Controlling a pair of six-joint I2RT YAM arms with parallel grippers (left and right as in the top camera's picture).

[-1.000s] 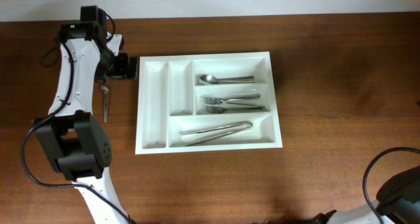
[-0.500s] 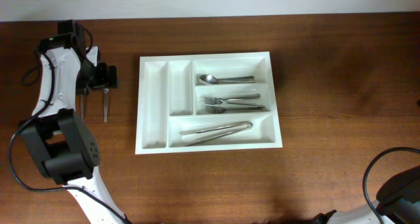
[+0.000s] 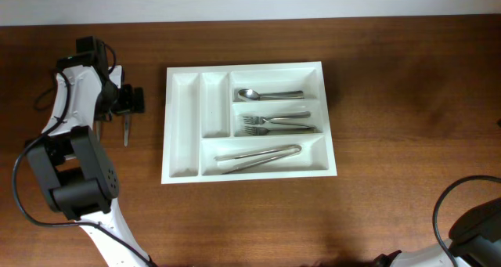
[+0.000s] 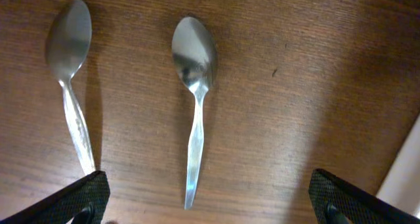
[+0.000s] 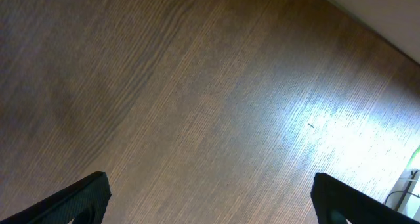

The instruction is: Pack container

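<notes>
Left gripper (image 4: 209, 203) spread wide, hovering over two spoons (image 4: 194, 92) lying on counter (image 4: 295, 66), left of container (image 3: 184, 130). Right gripper (image 5: 210, 201) likewise spread, over counter.

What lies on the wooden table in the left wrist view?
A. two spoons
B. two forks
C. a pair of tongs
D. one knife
A: the left wrist view shows one spoon and a second spoon lying side by side on the table. Their bowls point to the top of the picture, and no fork, knife or tongs are in that view.
</notes>
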